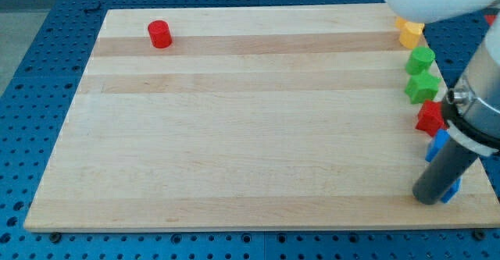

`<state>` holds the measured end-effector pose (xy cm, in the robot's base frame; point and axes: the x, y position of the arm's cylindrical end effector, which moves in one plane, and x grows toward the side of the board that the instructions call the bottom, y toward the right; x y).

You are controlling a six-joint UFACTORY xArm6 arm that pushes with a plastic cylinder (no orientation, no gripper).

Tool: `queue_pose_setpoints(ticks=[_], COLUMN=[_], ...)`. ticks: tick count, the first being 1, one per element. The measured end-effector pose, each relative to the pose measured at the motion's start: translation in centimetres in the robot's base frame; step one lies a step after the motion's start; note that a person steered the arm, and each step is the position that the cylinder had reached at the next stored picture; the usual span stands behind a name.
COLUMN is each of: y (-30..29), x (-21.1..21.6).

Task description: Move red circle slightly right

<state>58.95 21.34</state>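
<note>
Red circle (159,34) sits alone near the board's top left corner, well apart from everything else, so nothing crowds a push to the right. No pincer exists on this arm, so there is nothing to open or close; it ends in a dark rod, and my tip (427,200) rests at the bottom right of the wooden board (234,135), touching or just beside a blue block (439,144). Along the right edge stand a yellow block (408,33), 2 green blocks (420,58) (422,87) and a red star-like block (429,118). To nudge the circle rightward, I judge the tip must first travel to its left side.
</note>
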Motion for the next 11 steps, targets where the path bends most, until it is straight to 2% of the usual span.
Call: queue_pose_setpoints(ticks=[1, 2, 3, 4, 5, 7, 8, 9, 11], y=[0.6, -4.4, -12.6, -20.7, -26.2, -31.5, -38.2, -45.1, -45.3], x=[0.0, -0.9, -5.3, -11.4, -18.8, -34.2, -38.0, -38.2, -33.1])
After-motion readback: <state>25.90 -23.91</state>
